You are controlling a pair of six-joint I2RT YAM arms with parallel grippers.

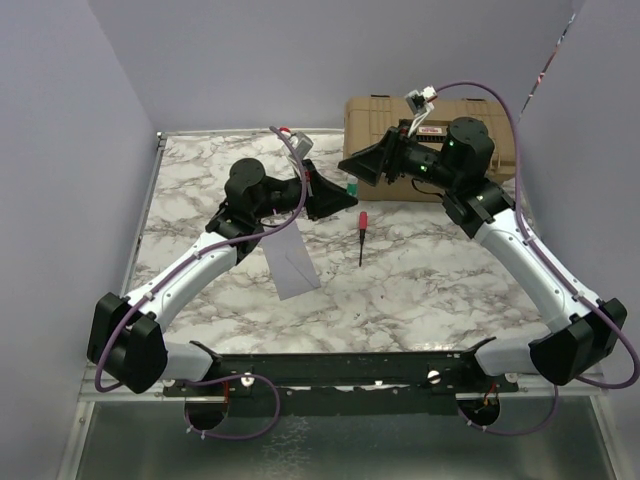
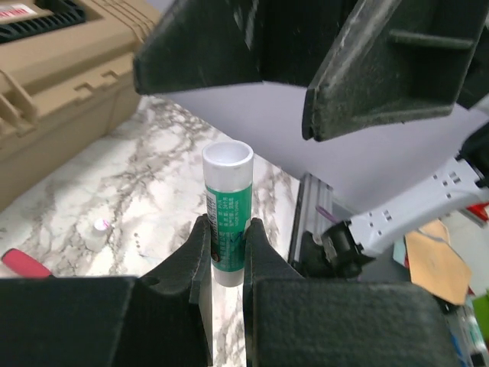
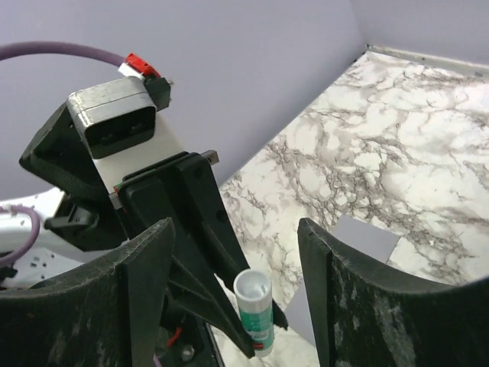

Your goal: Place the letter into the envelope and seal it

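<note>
Two grippers: tips facing each other above the far middle of the marble table [image 1: 430, 285], close together.
Left gripper [image 1: 342, 198]: fingers pinched on a green-and-white glue stick [image 2: 227, 195], gripping its lower body.
Glue stick: capped, its long axis crosses the fingertips, with the capped white end pointing at the right gripper.
Right gripper [image 1: 352, 168]: fingers spread wide, holding nothing, one on either side of the stick's capped end without touching it.
Envelope [image 1: 293, 264]: grey, lying flat on the marble just beside the left forearm. The long axis runs near to far, with the far end leaning left. A faint crease crosses it.
Screwdriver [image 1: 362, 236]: red handle at the far end, shaft pointing toward the arm bases, right of the envelope.
Tan case [image 1: 500, 130]: at the far right edge, behind the right wrist.
</note>
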